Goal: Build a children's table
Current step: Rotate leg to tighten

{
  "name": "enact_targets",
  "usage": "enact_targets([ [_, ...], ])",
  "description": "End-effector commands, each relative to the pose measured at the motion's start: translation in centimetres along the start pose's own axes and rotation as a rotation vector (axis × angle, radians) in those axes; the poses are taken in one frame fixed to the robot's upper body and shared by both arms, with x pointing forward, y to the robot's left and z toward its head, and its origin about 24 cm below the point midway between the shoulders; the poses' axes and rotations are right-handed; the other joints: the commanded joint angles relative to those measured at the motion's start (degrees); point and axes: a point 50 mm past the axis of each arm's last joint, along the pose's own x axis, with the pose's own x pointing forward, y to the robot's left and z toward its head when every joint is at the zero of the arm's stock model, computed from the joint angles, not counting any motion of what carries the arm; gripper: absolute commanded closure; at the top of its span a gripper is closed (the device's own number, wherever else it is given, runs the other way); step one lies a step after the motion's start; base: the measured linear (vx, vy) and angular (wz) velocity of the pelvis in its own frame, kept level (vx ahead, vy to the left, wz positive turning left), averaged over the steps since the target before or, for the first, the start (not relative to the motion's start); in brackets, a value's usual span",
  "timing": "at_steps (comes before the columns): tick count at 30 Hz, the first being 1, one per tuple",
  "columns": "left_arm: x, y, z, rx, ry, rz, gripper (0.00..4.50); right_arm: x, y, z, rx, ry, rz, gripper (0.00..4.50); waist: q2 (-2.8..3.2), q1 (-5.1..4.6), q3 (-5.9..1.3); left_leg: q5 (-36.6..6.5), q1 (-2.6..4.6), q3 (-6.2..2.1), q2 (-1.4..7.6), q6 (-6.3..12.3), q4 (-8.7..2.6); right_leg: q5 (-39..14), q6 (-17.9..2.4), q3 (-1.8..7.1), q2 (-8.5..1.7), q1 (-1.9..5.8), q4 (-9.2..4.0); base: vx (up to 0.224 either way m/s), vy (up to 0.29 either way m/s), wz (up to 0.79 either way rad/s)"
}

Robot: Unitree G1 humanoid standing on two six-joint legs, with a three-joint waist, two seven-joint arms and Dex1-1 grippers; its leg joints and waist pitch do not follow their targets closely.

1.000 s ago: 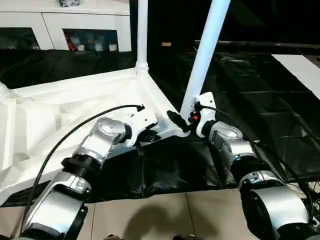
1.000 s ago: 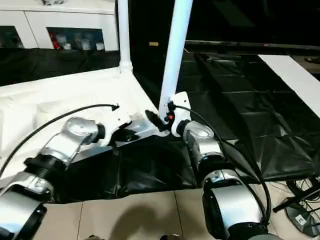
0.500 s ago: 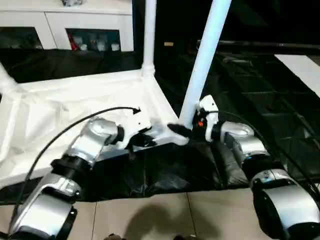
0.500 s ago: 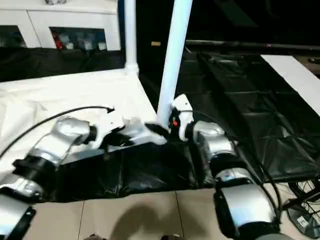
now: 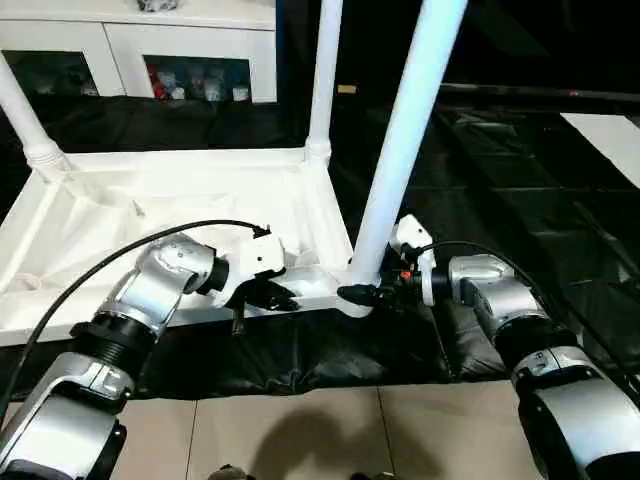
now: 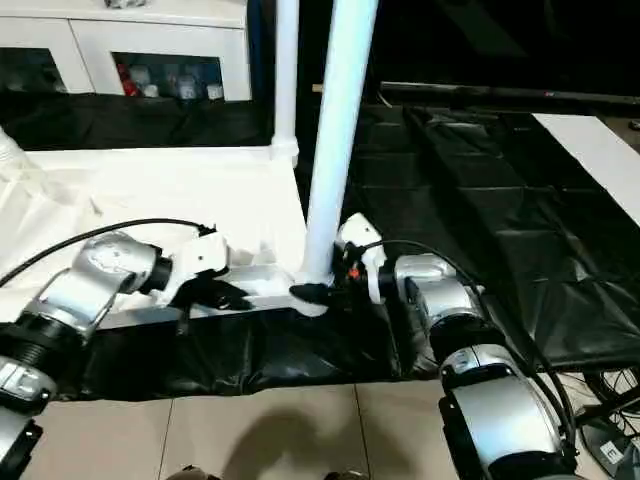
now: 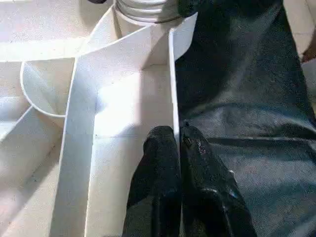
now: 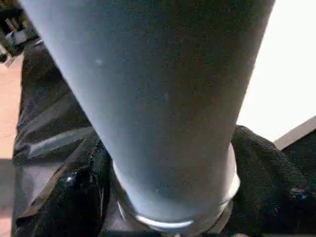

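Observation:
The white table top (image 5: 180, 190) lies upside down on the black-draped table (image 5: 500, 180), its ribbed underside facing up. Three tapered legs stand in its corner sockets: the near right leg (image 5: 405, 150), the far right leg (image 5: 322, 80) and the far left leg (image 5: 25, 115). My left gripper (image 5: 280, 297) is shut on the top's thin near rim (image 7: 173, 98), beside the near right corner. My right gripper (image 5: 360, 293) is closed around the base of the near right leg (image 8: 158, 98), just above its socket collar (image 8: 173, 212).
A white glass-door cabinet (image 5: 190, 50) stands behind the table. The black cloth hangs over the near edge down to a tiled floor (image 5: 300, 430). A white panel (image 5: 610, 135) lies at the far right. A black cable (image 5: 120, 265) arcs over my left forearm.
The table top with its legs has swung round and now lies squarer to me, with the far left leg in sight. Both grippers kept their hold; my right wrist turned to point sideways. The view shifted too.

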Motion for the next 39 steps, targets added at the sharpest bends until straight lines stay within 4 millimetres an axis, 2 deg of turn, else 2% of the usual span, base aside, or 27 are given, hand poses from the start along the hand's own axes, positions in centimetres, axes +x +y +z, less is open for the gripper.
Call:
enact_targets([
  [1, 0.3, -0.3, 2.1, 0.117, -0.036, -0.073, 4.50, 0.0, 0.1, -0.1, -0.017, 0.030, 0.007, 1.43, 1.06, -0.01, -4.05, -19.05, 1.00, -0.27, 2.12, 0.06, -4.33, -20.30, -11.88, 3.37, -3.56, 2.96, -3.39, 0.000, 0.000, 0.00],
  [4, 0.2, -0.3, 1.9, 0.123, -0.022, -0.086, 4.50, 0.1, 0.2, 0.0, -0.022, 0.030, 0.030, 1.62, 1.15, -0.02, -4.06, -18.88, 0.95, -0.28, 2.09, 0.05, -4.35, -19.84, -12.00, 3.37, -3.55, 3.04, -3.35, 0.000, 0.000, 0.00],
  [10, 0.4, -0.1, 1.9, 0.102, -0.036, -0.075, 4.50, 0.3, 0.7, -0.6, -0.016, 0.027, 0.045, 1.70, 1.30, 0.04, -4.05, -18.91, 0.98, -0.24, 2.09, -0.03, -4.39, -19.01, -12.16, 3.39, -3.44, 3.02, -3.33, 0.000, 0.000, 0.00],
  [13, 1.0, 0.3, 2.1, 0.046, -0.068, -0.015, 4.50, 0.7, 0.6, -0.9, 0.031, -0.009, -0.033, 1.70, 1.26, 0.12, -3.93, -19.72, 1.19, -0.24, 2.07, -0.34, -4.40, -20.54, -11.79, 3.39, -3.51, 2.85, -3.57, 0.000, 0.000, 0.00],
  [15, 1.6, 0.8, 2.2, 0.012, -0.075, 0.053, 4.50, 1.2, 0.3, -1.1, 0.060, -0.049, -0.144, 1.70, 1.06, -0.05, -3.92, -20.28, 1.27, -0.37, 1.98, -0.77, -4.42, -22.03, -11.34, 3.38, -3.58, 2.79, -3.77, 0.000, 0.000, 0.00],
  [17, 2.4, 1.3, 2.3, -0.022, -0.074, 0.129, 4.50, 1.7, -0.1, -1.4, 0.105, -0.071, -0.284, 1.70, 1.15, -0.47, -3.77, -21.86, 1.40, -0.65, 1.77, -1.55, -4.37, -25.61, -10.07, 3.23, -3.74, 2.61, -4.17, 0.000, 0.000, 0.00],
  [18, 2.4, 1.3, 2.3, -0.022, -0.074, 0.129, 4.50, 1.7, -0.1, -1.4, 0.105, -0.071, -0.284, 1.70, 1.08, -0.62, -3.79, -22.01, 1.42, -0.63, 1.70, -1.63, -4.34, -26.35, -9.64, 3.23, -3.75, 2.57, -4.40, 0.000, 0.000, 0.00],
  [19, 3.1, 1.6, 2.6, -0.047, -0.079, 0.184, 4.50, 2.3, -0.3, -1.6, 0.145, -0.095, -0.379, 1.71, 1.02, -0.69, -3.84, -22.36, 1.43, -0.77, 1.62, -1.50, -4.31, -27.67, -9.02, 3.07, -3.86, 2.70, -4.60, 0.000, 0.000, 0.00],
  [23, 6.3, 1.4, 3.6, -0.095, -0.087, 0.281, 4.50, 4.9, 0.0, -2.1, 0.291, -0.136, -0.609, 1.73, 1.30, -1.12, -3.70, -22.84, 1.62, -0.81, 1.56, -1.78, -4.32, -28.83, -8.05, 2.91, -3.76, 2.27, -5.06, 0.000, 0.000, 0.00],
  [26, 7.4, 0.9, 3.8, -0.088, -0.077, 0.289, 4.50, 6.0, 0.3, -2.0, 0.324, -0.141, -0.648, 1.73, 1.27, -1.47, -3.55, -25.07, 1.84, -0.80, 1.32, -1.34, -4.25, -31.70, -6.81, 2.61, -3.69, 2.05, -5.66, 0.000, 0.000, 0.00],
  [28, 8.2, 0.6, 4.1, -0.092, -0.092, 0.281, 4.50, 6.8, 0.7, -1.7, 0.297, -0.141, -0.659, 1.73, 1.21, -1.74, -3.48, -26.71, 2.16, -0.96, 1.20, -0.99, -4.13, -34.84, -5.28, 2.23, -3.73, 1.86, -6.25, 0.000, 0.000, 0.00],
  [30, 8.2, 0.5, 4.2, -0.097, -0.102, 0.278, 4.50, 6.8, 0.7, -1.6, 0.287, -0.155, -0.670, 1.73, 1.16, -1.90, -3.46, -27.45, 2.09, -1.05, 1.12, -0.77, -4.13, -36.04, -4.56, 2.06, -3.73, 1.87, -6.44, 0.000, 0.000, 0.00],
  [32, 8.1, 0.4, 4.1, -0.085, -0.107, 0.264, 4.50, 6.8, 0.8, -1.3, 0.278, -0.184, -0.648, 1.17, 1.23, -2.03, -3.41, -28.39, 2.21, -1.14, 1.15, -0.68, -4.14, -36.77, -4.10, 1.91, -3.70, 1.72, -6.65, 0.000, 0.000, 0.00],
  [34, 7.8, 0.3, 3.9, -0.078, -0.118, 0.236, 4.50, 6.6, 0.7, -0.9, 0.269, -0.225, -0.608, 1.03, 1.25, -2.11, -3.45, -28.64, 2.01, -1.22, 1.20, -0.46, -4.25, -36.43, -4.00, 1.95, -3.77, 1.87, -6.64, 0.000, 0.000, 0.00],
  [35, 7.8, 0.3, 3.9, -0.078, -0.118, 0.236, 4.50, 6.6, 0.7, -0.9, 0.269, -0.225, -0.608, 1.00, 1.07, -2.13, -3.53, -28.11, 1.78, -1.26, 1.23, -0.30, -4.35, -35.74, -4.23, 2.03, -3.80, 2.05, -6.45, 0.000, 0.000, 0.00],
  [39, 7.1, 0.0, 3.4, -0.045, -0.132, 0.177, 4.50, 5.5, 0.3, -0.4, 0.200, -0.245, -0.564, 0.68, 1.17, -2.04, -3.80, -26.46, 1.37, -1.11, 1.37, 0.10, -4.52, -32.03, -6.00, 2.58, -3.92, 2.28, -5.85, 0.000, 0.000, 0.00],
])
